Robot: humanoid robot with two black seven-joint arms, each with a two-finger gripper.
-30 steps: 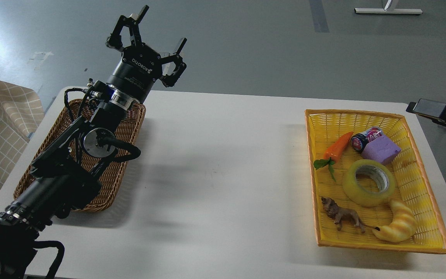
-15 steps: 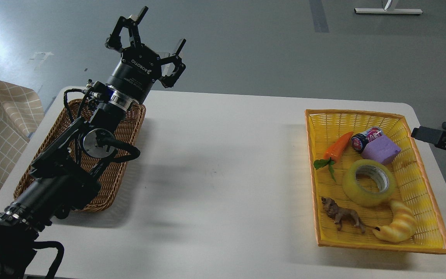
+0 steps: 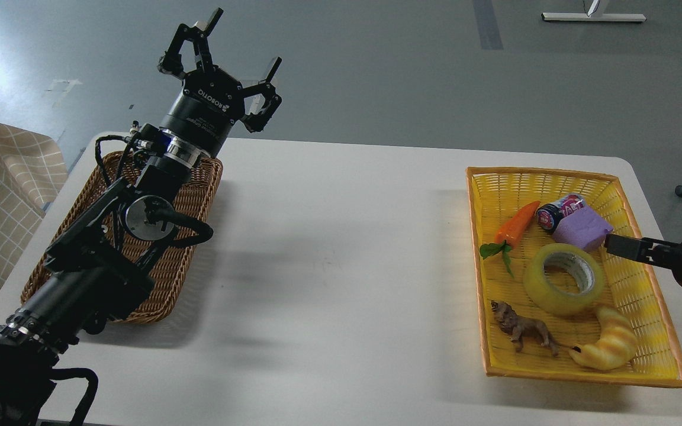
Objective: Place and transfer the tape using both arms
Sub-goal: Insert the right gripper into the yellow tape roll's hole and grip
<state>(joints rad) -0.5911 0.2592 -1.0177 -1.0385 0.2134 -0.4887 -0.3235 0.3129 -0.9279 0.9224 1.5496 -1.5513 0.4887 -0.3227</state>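
Note:
The tape [image 3: 563, 279], a translucent yellowish roll with a grey-white core, lies flat in the yellow basket [image 3: 554, 173] at the right of the white table. My right gripper [image 3: 614, 244] comes in from the right edge, low over the basket, with its tip just right of the roll and beside the purple block. It is seen side-on and dark, so its fingers cannot be told apart. My left gripper [image 3: 222, 65] is open and empty, held high over the table's far left edge, far from the tape.
The yellow basket also holds a toy carrot [image 3: 515, 225], a small can [image 3: 554, 213], a purple block [image 3: 582, 228], a toy lion [image 3: 524, 332] and a yellow croissant toy [image 3: 610, 340]. A brown wicker basket [image 3: 181, 278] sits under my left arm.
My right gripper has moved down and to the left, from beyond the table's right edge to over the yellow basket beside the tape. My left arm has barely shifted.

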